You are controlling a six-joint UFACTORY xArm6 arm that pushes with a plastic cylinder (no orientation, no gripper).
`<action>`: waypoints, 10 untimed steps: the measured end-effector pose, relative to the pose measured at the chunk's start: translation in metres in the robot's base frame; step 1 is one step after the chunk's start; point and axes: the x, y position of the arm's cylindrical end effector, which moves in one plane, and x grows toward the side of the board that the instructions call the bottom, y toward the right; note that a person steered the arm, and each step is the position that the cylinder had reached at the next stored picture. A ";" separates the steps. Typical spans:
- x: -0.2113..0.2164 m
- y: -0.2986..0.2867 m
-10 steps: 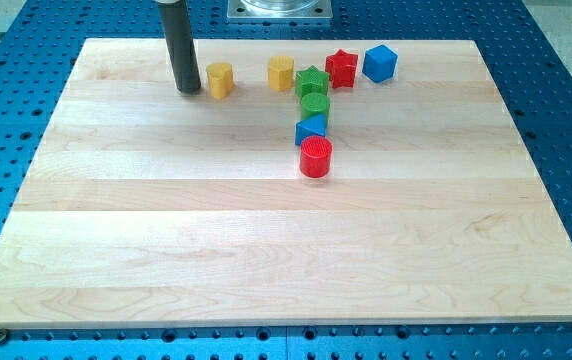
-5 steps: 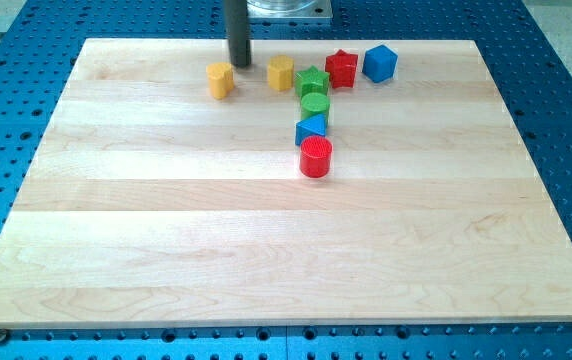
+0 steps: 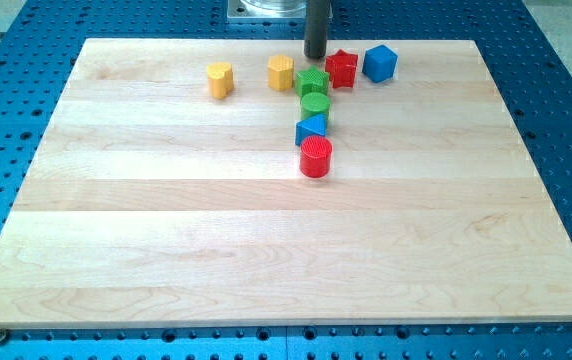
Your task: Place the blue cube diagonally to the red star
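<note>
The blue cube (image 3: 379, 62) sits near the board's top edge, right of centre. The red star (image 3: 342, 68) lies just left of it, almost touching. My tip (image 3: 315, 56) stands at the top edge of the board, just left of and above the red star, behind the green star (image 3: 312, 82). The rod rises out of the view's top.
A green cylinder (image 3: 315, 105), a blue triangle (image 3: 311, 128) and a red cylinder (image 3: 315, 157) run down in a column below the green star. A yellow hexagonal block (image 3: 281, 72) and a yellow heart-like block (image 3: 220, 79) lie to the left. The wooden board (image 3: 266, 250) sits on a blue perforated table.
My tip has moved right along the top of the board, from left of the yellow blocks to just left of the red star. No block has moved.
</note>
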 end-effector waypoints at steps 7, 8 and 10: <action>0.095 0.045; 0.084 0.079; 0.052 0.099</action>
